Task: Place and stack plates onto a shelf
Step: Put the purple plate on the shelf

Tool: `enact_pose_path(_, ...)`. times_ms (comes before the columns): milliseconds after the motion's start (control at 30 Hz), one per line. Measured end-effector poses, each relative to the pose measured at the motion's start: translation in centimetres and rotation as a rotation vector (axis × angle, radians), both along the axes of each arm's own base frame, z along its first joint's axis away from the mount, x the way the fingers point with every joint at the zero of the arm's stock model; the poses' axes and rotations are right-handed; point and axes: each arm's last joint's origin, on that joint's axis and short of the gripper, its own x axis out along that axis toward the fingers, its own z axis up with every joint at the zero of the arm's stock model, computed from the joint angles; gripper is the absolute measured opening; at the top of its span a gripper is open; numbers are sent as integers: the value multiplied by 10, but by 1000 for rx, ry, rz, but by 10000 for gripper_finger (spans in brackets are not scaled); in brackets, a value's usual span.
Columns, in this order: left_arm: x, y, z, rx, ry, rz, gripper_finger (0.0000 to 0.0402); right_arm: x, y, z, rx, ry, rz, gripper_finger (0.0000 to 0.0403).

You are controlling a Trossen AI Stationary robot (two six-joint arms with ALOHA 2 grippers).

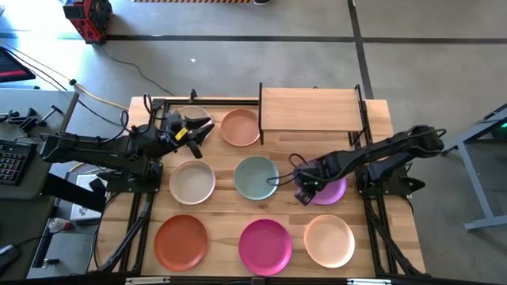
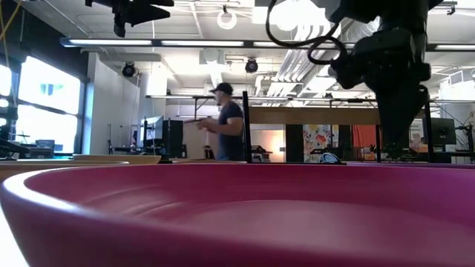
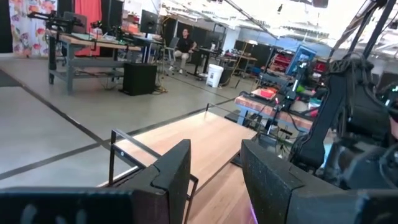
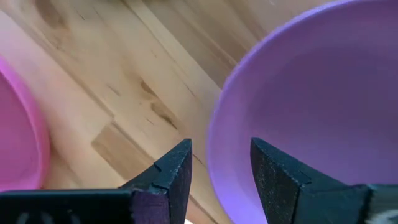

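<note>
Purple plate (image 4: 311,99) lies flat on the bench (image 1: 380,237), between the grey-teal plate (image 1: 255,176) and the bench's right edge, in front of the shelf (image 1: 309,108). Right gripper (image 4: 221,168) is low over its near rim, fingers apart and straddling the edge, holding nothing.

Risk: a shallow rim gives little bite; a close set too high could slide off and skate the plate into the grey-teal one beside it. Magenta plate (image 4: 18,130) sits near too.

Left gripper (image 3: 214,171) hangs raised near the back left, fingers spread, empty.
</note>
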Motion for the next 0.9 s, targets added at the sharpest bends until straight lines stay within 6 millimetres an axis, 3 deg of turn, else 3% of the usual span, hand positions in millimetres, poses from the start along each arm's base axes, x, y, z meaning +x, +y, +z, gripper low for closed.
enact_pose_path(433, 1, 0, -1, -17, -9, 0, 131, 11, 17, -31, -125, 61, 44, 142)
enact_pose_path(900, 1, 0, -1, -17, -8, 3, 131, 13, 21, -46, -172, 106, 60, 130)
